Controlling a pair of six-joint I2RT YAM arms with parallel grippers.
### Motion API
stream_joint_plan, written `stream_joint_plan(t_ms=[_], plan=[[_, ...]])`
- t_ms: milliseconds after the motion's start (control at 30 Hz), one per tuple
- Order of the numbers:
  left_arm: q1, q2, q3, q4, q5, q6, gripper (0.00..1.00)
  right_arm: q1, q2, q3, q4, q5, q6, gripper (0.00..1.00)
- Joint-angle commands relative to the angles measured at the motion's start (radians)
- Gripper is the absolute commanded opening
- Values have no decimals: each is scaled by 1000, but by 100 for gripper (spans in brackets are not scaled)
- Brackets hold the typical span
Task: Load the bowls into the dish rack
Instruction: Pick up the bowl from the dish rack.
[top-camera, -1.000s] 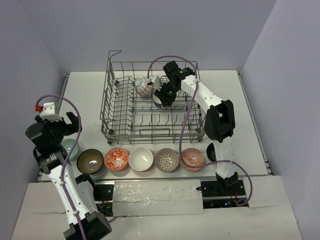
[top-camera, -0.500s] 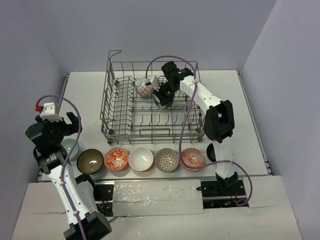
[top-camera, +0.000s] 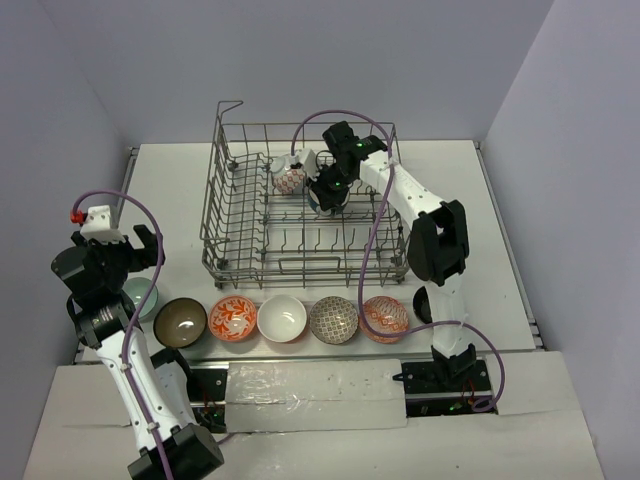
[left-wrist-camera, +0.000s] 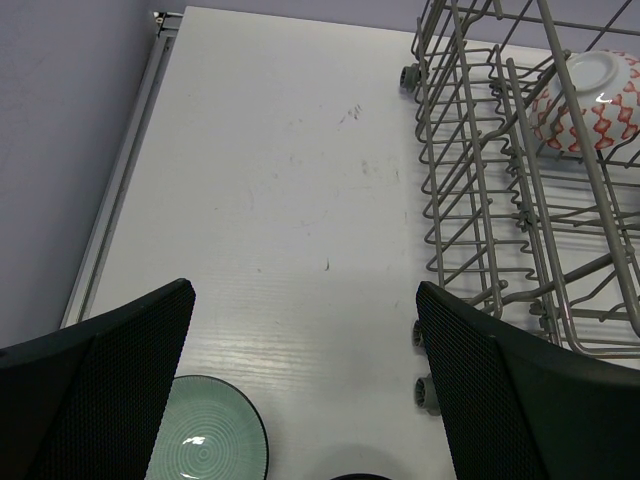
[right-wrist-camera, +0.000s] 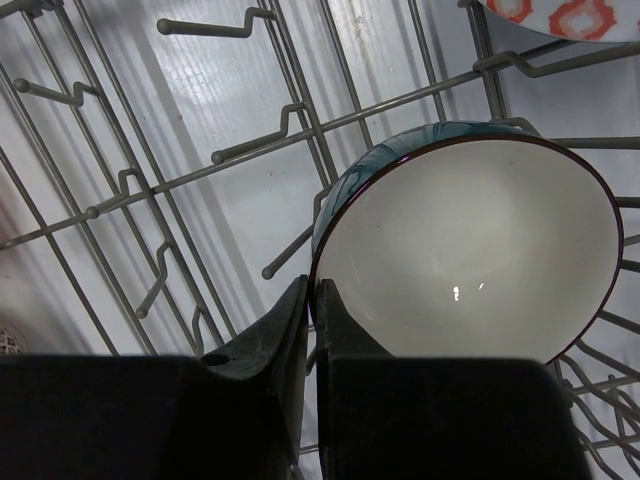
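Right pincer (right-wrist-camera: 312, 303), teal bowl (right-wrist-camera: 470, 250) farther back; rim pinch wrist-view only.

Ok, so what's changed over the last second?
The right fingers, shut on the rim of the teal, white-lined ceramic bowl, carried it slightly toward the far side of the grey wire dish rack, nearer the red-patterned bowl. The open left fingers and the row of bowls at the near edge stayed put.

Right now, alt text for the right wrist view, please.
The right gripper pinches the rim of a teal ceramic bowl with a white inside, tilted among the tines of the grey wire dish rack; a red-patterned bowl shows at top right.
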Motion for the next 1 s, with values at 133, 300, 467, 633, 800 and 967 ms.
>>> stream_joint_plan(t_ms=[133, 300, 467, 633, 800, 967], plan=[[4, -9, 10, 17, 29, 15, 99, -3, -65, 43, -29, -45, 56, 0], [5, -17, 9, 19, 29, 13, 99, -3, -90, 74, -46, -57, 73, 0], [5, -20, 9, 17, 34, 15, 99, -3, -104, 106, -41, -53, 98, 0], [4, -25, 12, 16, 38, 13, 99, -3, -110, 159, -47, -51, 124, 0], [5, -26, 10, 17, 40, 12, 99, -4, -124, 175, -40, -63, 145, 0], [4, -31, 12, 17, 41, 12, 99, -3, -124, 200, -53, -108, 156, 0]])
